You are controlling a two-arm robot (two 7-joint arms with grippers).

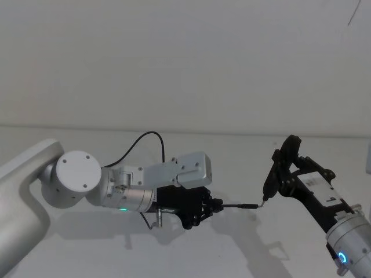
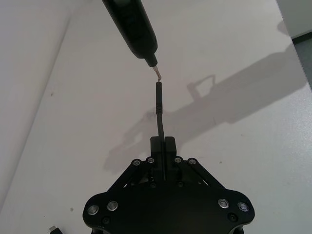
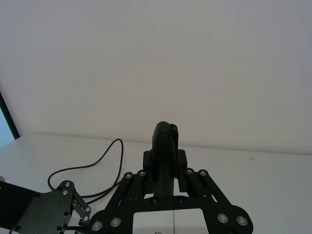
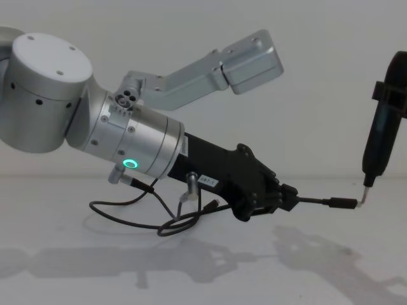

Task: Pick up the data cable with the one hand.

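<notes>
Black data cable (image 2: 158,97) pinched by left gripper (image 2: 162,144), slack partly hidden behind arm (image 4: 137,143), right gripper (image 3: 165,165) clamping tool (image 2: 131,24)

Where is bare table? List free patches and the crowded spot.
Free: the table near side between the arms, and the strip behind them up to the wall. Crowded: where the left pincer points the data cable at the right pincer's tool; slack loops under the left arm.

No text can be read: the small white label (image 4: 205,181) on the body of the left gripper (image 4: 294,196) carries dark marks too small to make out, and the white label (image 1: 317,181) on the right gripper (image 1: 285,172) shows nothing legible either.
</notes>
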